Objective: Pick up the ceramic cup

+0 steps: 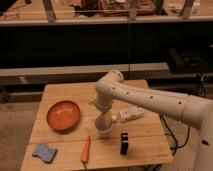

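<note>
The ceramic cup [104,129], small, white and round, stands on the wooden table [65,92] right of the orange plate. My gripper [103,119] points down from the white arm [150,100] and sits right at the cup's rim, partly hiding its top. The cup rests on the table.
An orange plate [64,115] lies left of the cup. An orange carrot [85,149] and a blue sponge [44,152] lie near the front edge. A small black object [124,143] stands front right. A clear bottle with a white label lies right of the cup.
</note>
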`<state>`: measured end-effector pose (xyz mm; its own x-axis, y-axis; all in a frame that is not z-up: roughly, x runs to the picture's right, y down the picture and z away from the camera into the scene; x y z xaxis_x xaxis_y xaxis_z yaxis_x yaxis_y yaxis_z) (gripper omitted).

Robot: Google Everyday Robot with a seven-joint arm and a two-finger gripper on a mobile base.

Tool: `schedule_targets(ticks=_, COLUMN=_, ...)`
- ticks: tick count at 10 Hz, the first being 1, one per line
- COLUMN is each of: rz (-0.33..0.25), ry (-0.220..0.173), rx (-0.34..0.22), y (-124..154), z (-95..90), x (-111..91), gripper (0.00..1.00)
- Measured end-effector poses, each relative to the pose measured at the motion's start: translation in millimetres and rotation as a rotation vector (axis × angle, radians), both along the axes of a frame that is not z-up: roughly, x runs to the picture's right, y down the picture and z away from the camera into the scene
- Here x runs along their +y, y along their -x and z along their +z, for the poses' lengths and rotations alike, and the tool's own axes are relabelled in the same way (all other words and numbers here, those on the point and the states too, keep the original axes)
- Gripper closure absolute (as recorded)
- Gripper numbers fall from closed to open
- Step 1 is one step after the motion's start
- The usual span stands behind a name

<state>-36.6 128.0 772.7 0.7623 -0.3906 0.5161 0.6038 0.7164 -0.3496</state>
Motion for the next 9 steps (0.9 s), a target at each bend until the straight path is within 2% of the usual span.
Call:
schedule_targets(ticks=2, rz=0.014, ry=-0.005, rx=0.001, y=-8.7, z=1.8, x=2.8, gripper=0.20)
schedule_targets(ticks=9, rz=0.024, ry=-0.007, rx=-0.001, y=-6.7, z=19.2, x=13.4, gripper=0.20)
